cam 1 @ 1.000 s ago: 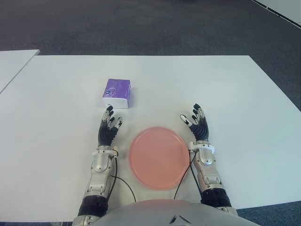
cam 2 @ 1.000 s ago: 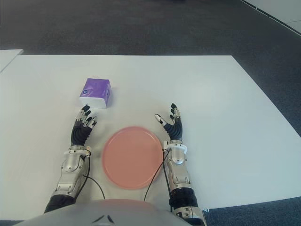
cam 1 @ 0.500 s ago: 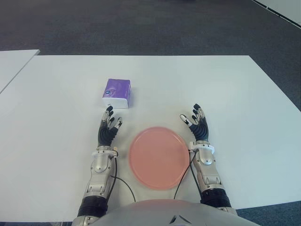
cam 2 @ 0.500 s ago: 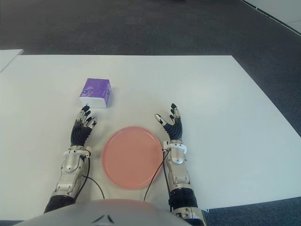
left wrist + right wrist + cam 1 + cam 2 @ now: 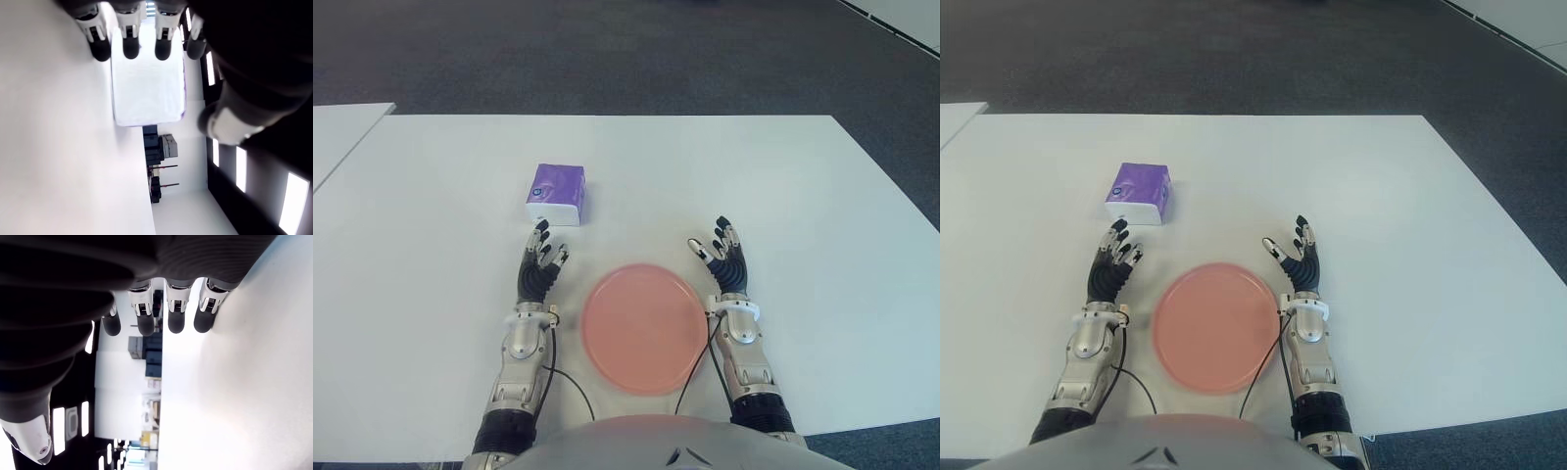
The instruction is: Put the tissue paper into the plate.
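A purple and white tissue pack [image 5: 556,193] lies on the white table [image 5: 724,176], a short way beyond my left hand [image 5: 542,257]. In the left wrist view the pack [image 5: 149,83] fills the space just past my fingertips [image 5: 131,46], untouched. That hand is open with fingers spread and holds nothing. The pink plate [image 5: 644,326] sits near the table's front edge, between both hands, with nothing on it. My right hand [image 5: 722,255] shows just right of the plate, open and holding nothing.
A second white table [image 5: 337,132] stands at the far left, separated by a narrow gap. Dark carpet lies beyond the table's far edge. Black cables [image 5: 563,377] run from both wrists along the plate's sides.
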`<state>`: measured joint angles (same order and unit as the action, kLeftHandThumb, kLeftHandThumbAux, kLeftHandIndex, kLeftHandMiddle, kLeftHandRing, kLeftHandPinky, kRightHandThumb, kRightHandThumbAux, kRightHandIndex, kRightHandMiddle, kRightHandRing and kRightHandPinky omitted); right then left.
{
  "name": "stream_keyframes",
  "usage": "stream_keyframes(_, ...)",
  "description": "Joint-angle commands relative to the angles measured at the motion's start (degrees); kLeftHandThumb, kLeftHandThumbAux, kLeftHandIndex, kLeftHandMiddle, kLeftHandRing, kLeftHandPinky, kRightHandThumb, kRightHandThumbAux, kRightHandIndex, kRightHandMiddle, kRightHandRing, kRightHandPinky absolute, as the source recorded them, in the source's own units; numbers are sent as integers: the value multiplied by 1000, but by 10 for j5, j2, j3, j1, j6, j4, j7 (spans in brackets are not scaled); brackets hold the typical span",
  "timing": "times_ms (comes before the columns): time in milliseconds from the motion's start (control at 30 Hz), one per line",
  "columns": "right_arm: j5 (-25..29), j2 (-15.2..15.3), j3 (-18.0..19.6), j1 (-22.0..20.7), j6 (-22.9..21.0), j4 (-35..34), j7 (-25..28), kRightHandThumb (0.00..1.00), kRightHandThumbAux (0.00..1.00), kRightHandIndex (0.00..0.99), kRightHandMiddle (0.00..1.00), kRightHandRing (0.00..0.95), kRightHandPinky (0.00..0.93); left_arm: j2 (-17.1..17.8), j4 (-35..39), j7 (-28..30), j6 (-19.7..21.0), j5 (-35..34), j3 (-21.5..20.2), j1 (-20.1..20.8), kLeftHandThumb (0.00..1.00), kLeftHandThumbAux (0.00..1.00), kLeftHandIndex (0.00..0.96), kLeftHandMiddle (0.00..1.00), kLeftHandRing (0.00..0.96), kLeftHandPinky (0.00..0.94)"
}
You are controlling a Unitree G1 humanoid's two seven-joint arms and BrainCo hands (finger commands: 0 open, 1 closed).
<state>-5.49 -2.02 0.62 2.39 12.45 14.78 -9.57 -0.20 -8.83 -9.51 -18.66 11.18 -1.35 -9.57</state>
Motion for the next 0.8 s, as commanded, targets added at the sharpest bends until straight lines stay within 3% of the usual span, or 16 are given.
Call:
stream_keyframes(33,1,-5,-2,18,-30,32,1,149,658,36,5,0,25,61,107,-9,69,103,-9,46,188,596,0,9,8,9)
stream_keyframes(200,-1,-4,-3,12,-24,43,1,151,652,39,5,0,22,113,111,-16,106,168,-17,105,194,543,0,1,1,1)
stream_keyframes(400,-2,-6,-3,7,-28,50,-3,148,651,39,4,0,23,188,34,-8,125,196,-16,232,237,431,0,0,0,0)
stream_keyframes(600,-2,-8,-2,5,-21,56,-6,151,658,39,5,0,24,218,38,14,173,231,13,275,215,301,0,0,0,0)
stream_keyframes(800,-1,-7,-1,1,-14,64,-4,147,655,40,6,0,20,233,97,62,259,293,53,297,169,212,0,0,0,0)
